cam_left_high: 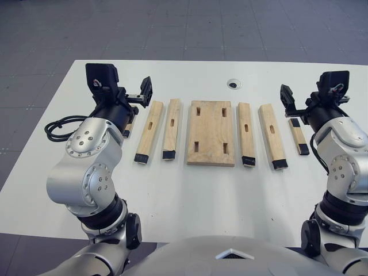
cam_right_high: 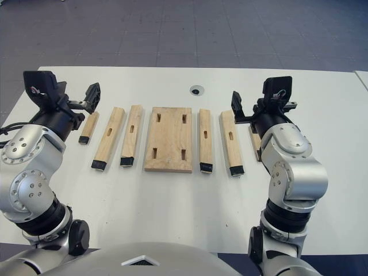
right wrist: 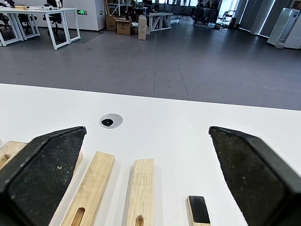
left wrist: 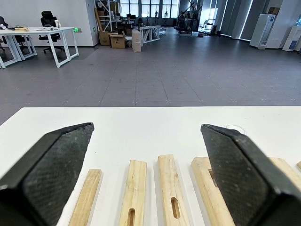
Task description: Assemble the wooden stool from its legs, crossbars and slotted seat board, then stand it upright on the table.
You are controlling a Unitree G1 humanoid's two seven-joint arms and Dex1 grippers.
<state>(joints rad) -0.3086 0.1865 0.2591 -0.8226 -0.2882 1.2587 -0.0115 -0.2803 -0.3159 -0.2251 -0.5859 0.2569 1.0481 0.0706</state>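
Observation:
The slotted seat board (cam_left_high: pixel 210 133) lies flat at the table's middle. Two legs (cam_left_high: pixel 148 131) (cam_left_high: pixel 171 129) lie to its left and two more legs (cam_left_high: pixel 246 133) (cam_left_high: pixel 272 135) to its right, all parallel with dark feet toward me. A short crossbar (cam_left_high: pixel 298 136) lies at the far right; another crossbar (cam_right_high: pixel 89 127) lies at the far left, partly hidden by my left arm. My left gripper (left wrist: pixel 146 141) is open above the left parts. Over the right-hand parts hangs my right gripper (right wrist: pixel 146 134), open too. Neither holds anything.
A round cable grommet (cam_left_high: pixel 234 84) sits in the white table (cam_left_high: pixel 190 190) behind the board. A black cable (cam_left_high: pixel 60 123) loops near the left edge. Bare table lies in front of the parts.

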